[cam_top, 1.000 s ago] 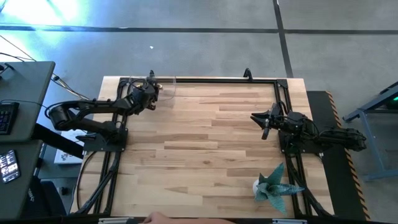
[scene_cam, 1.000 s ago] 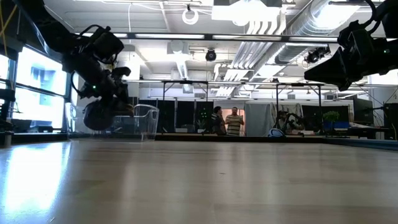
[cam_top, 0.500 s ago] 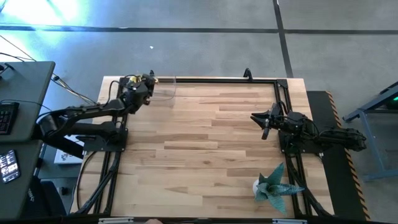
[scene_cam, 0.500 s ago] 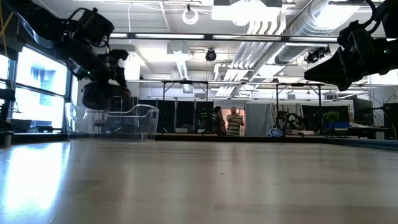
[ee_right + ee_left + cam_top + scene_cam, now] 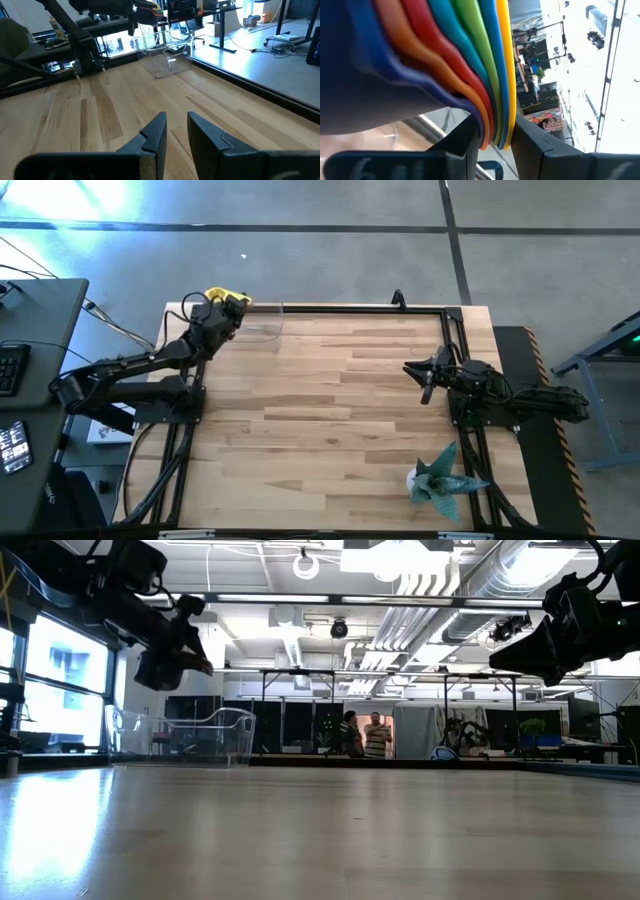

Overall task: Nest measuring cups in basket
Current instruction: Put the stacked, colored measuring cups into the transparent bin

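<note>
My left gripper hangs over the table's far left corner, shut on a nested stack of measuring cups. Orange, red, light blue, green, dark blue and yellow layers show. From above, only the yellow cup shows. In the low view the left gripper is above the clear basket, which stands on its base by the far edge. My right gripper waits at the right side, narrowly open and touching nothing. My left gripper pinches the stacked handles of the nested cups between its two fingers, with all the layers together in the gap. The stack is lifted clear, above the basket. The cup bowls fill the wrist view beyond the fingers.
A teal spiky plant figure stands near the table's right near corner. A black frame rail runs along the far edge. The broad wooden middle of the table lies between the arms. People stand far off in the room.
My left gripper, still shut on the cup stack, has risen from down at the basket's height to above its rim and drawn toward the table's far left corner. The yellow cup now shows from above. The right arm has kept still.
</note>
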Robot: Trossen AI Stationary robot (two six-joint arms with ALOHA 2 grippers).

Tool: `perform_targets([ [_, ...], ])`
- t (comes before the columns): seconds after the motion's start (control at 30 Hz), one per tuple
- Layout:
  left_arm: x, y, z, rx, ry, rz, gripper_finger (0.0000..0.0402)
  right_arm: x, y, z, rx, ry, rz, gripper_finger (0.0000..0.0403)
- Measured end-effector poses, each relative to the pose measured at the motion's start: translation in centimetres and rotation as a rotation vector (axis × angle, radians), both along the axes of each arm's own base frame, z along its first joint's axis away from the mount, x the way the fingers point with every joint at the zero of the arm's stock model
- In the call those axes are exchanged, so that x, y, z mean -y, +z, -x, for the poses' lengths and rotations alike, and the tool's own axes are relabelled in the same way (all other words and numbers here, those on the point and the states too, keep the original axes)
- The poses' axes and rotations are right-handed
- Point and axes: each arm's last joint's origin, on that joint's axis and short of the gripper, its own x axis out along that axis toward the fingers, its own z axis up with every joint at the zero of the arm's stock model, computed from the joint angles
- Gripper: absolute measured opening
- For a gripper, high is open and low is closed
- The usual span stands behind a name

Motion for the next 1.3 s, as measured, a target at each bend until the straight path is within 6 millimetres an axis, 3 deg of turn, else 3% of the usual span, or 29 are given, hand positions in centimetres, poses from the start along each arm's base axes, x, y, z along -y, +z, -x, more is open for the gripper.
perform_targets([
  [0.27, -1.6, -0.6, -0.6, -0.007, 0.035, -0.042, 0.0087, 0.0, 0.0, 0.0, 0.000, 0.000, -0.001, 0.0069],
  [0.67, -3.6, -4.4, -3.1, 0.029, 0.048, 0.007, 0.0087, 0.0, 0.0, 0.0, 0.000, 0.000, 0.001, 0.0069],
  [1.3, -3.0, -6.4, -4.1, 0.126, 0.053, 0.157, 0.0087, 0.0, 0.0, 0.0, 0.000, 0.000, -0.001, 0.0069],
])
